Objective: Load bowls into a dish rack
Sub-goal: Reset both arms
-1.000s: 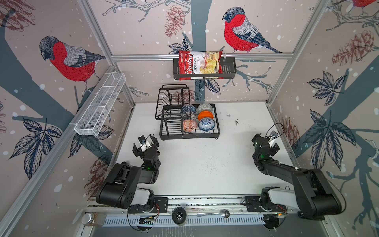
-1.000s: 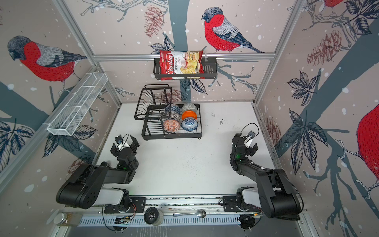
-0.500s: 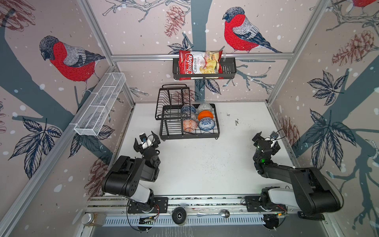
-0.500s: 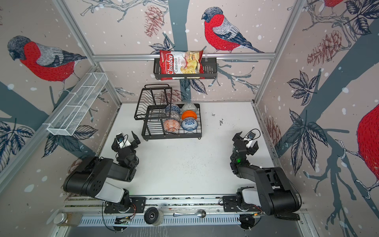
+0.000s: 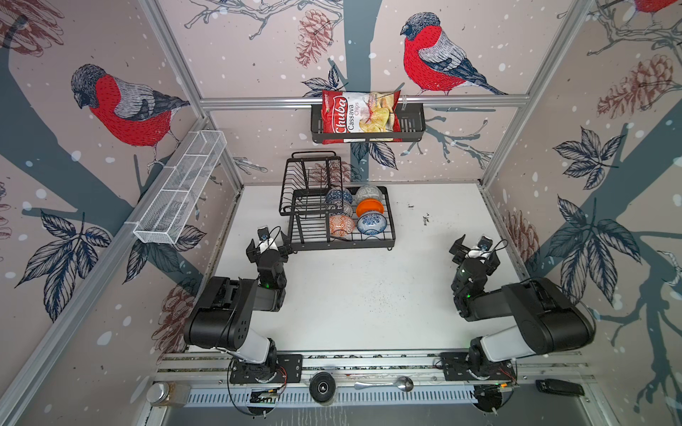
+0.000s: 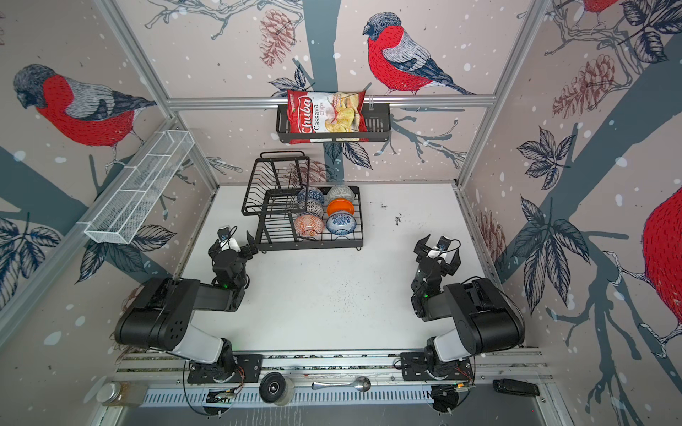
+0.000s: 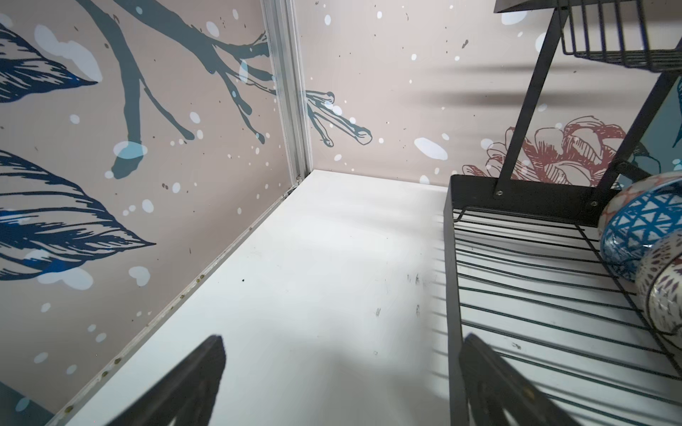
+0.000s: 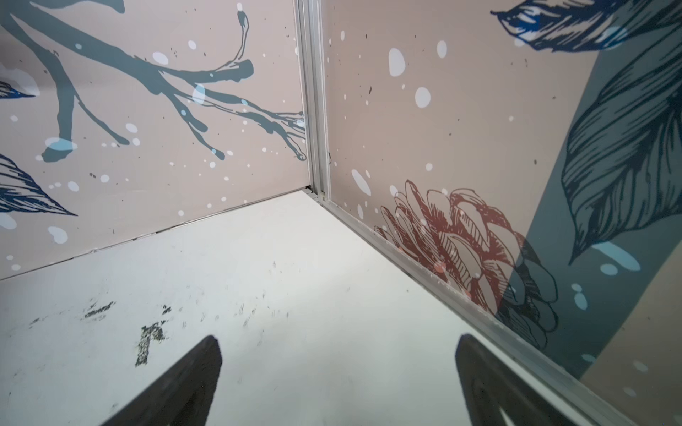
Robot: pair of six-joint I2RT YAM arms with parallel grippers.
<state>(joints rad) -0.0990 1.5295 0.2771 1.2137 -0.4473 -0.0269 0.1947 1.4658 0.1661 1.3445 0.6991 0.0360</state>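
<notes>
The black wire dish rack [image 5: 343, 246] stands at the back of the white table, and several bowls sit in its lower tier. Among them are a blue triangle-patterned bowl [image 5: 337, 195], a plain orange bowl [image 5: 370, 206] and a white bowl with blue flowers [image 5: 371, 223]. My left gripper [image 5: 269, 250] hangs open and empty just off the rack's front-left corner. In the left wrist view the rack's rim [image 7: 452, 258] and the blue triangle bowl [image 7: 642, 228] show beside the left gripper [image 7: 343, 339]. My right gripper [image 5: 475, 254] is open and empty near the right wall, facing bare table in the right wrist view [image 8: 337, 337].
A black shelf basket [image 5: 413, 127] with a chips bag [image 5: 360, 116] hangs on the back wall. A long white mesh basket [image 5: 181, 191] is fixed on the left wall. A spoon [image 5: 383, 384] and a jar [image 5: 162, 394] lie by the front rail.
Both arms have shifted forward from the front rail, while the grippers stay open and nearly in place. The bowls and the rack have not moved.
</notes>
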